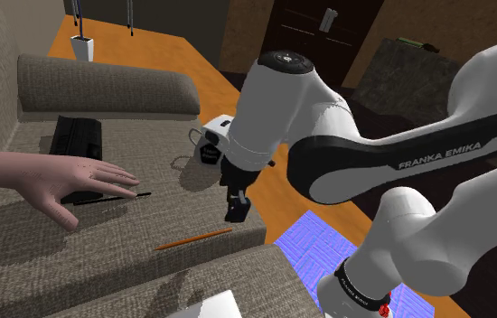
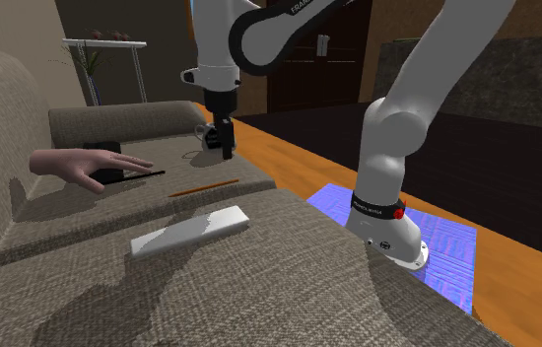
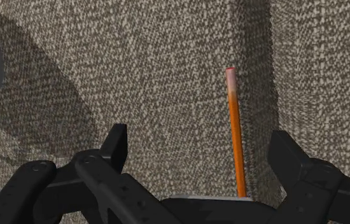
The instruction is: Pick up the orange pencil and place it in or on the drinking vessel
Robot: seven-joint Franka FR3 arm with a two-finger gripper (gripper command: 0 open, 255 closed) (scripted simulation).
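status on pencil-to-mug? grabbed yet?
Done: nothing yet. The orange pencil lies flat on the sofa seat.
In hand: the gripper hangs over it with its fingers open. In the wrist view the pencil sits between them, untouched.
Left: lower, close, lift, then carry it to the pale mug standing on the same seat beyond the gripper.

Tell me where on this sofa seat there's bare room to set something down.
Bare fabric lies between the orange pencil and the hand, toward the seat's front edge, and along the armrest top. It is crowded around the hand, black box and black pencil, and by the mug, where the open pincer hangs.
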